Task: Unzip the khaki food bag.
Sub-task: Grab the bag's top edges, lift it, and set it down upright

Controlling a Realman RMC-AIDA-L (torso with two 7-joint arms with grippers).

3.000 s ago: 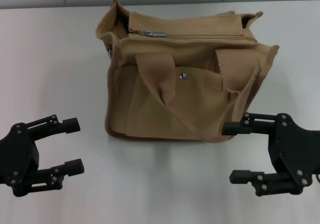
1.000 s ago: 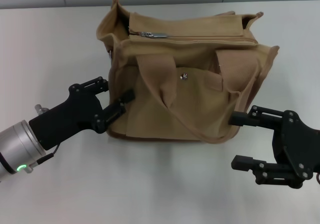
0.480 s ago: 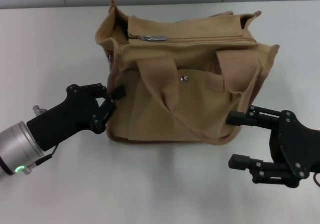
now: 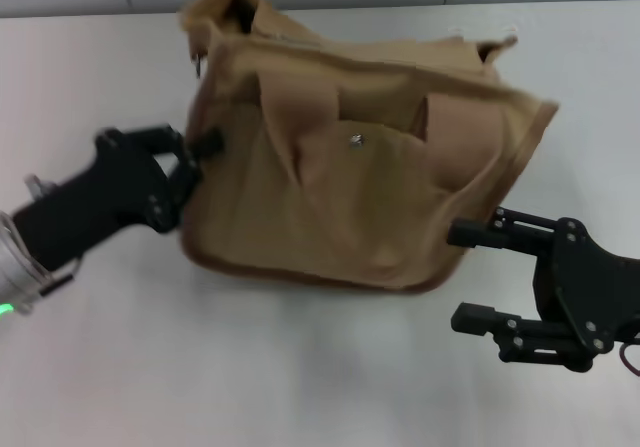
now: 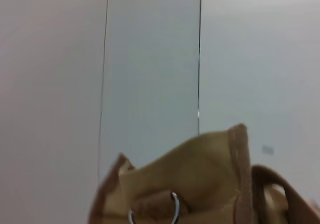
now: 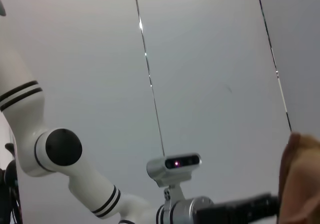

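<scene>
The khaki food bag point(image 4: 350, 187) is a boxy tan canvas tote in the middle of the white table, now tipped with its left end raised. Its front pocket flap with the silver snap point(image 4: 356, 141) faces me. The top zipper and its pull are hidden. My left gripper point(image 4: 197, 157) is shut on the fabric of the bag's left end. The left wrist view shows that end of the bag point(image 5: 200, 184) with a metal ring point(image 5: 172, 211). My right gripper point(image 4: 458, 275) is open and empty, just by the bag's lower right corner.
The white table point(image 4: 300, 367) runs on in front of the bag and to both sides. A grey wall lies behind the table's far edge. The right wrist view shows my left arm point(image 6: 70, 159) and an edge of the bag point(image 6: 300, 179).
My left gripper came in from the lower left and closed on the bag's left end. The bag then shifted left and tipped, hiding its zipper. The right gripper barely moved.
</scene>
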